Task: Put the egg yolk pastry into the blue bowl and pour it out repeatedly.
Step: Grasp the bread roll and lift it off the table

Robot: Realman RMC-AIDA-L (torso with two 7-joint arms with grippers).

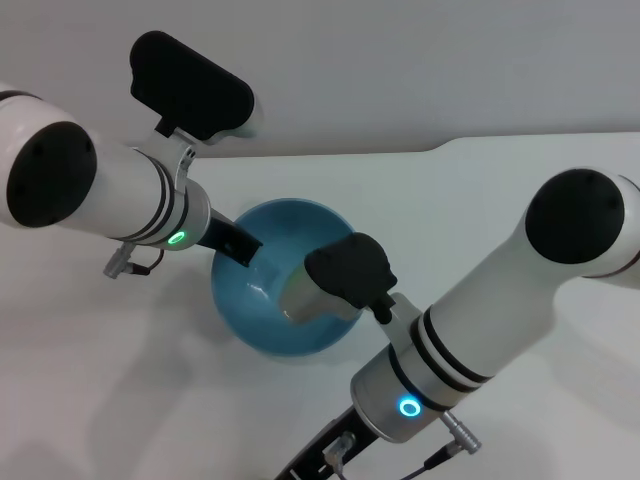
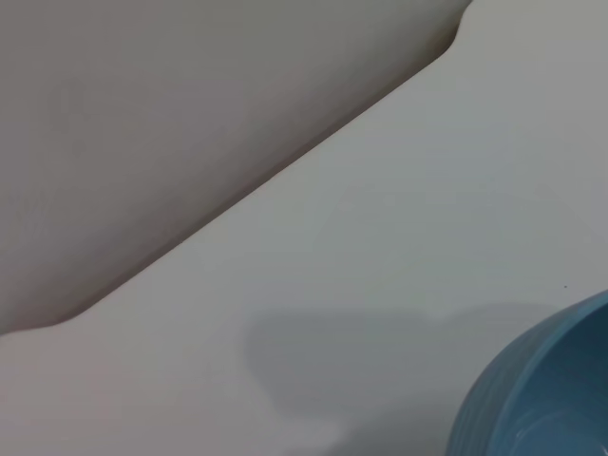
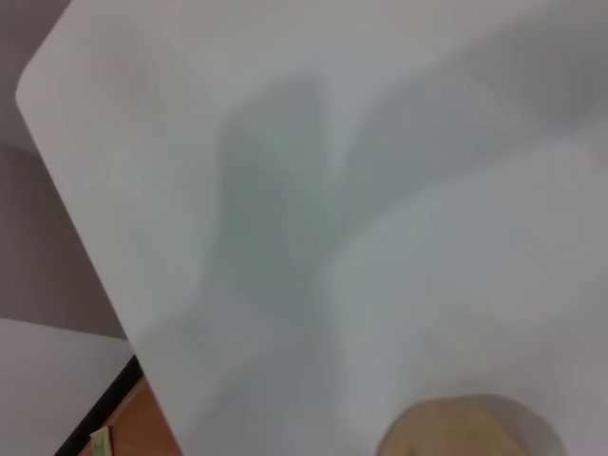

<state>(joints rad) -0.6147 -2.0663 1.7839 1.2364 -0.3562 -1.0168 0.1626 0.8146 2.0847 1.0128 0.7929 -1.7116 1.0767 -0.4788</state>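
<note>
the blue bowl [image 1: 285, 290] is seen at frame centre on the white table [image 1: 520, 190], with its upper-left rim clamped by the left gripper [image 1: 243, 248]. the egg yolk pastry [image 1: 308, 297] is on the table near the right gripper [image 1: 325, 290], which is part open. release and pouring are judged still to come. bare table is seen all around; its far edge runs along the upper frame.

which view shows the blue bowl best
The head view: the blue bowl shows nearly whole on the white table, with the left arm's end over it. The left wrist view catches only a corner of its rim. The right wrist view shows none of it.
</note>
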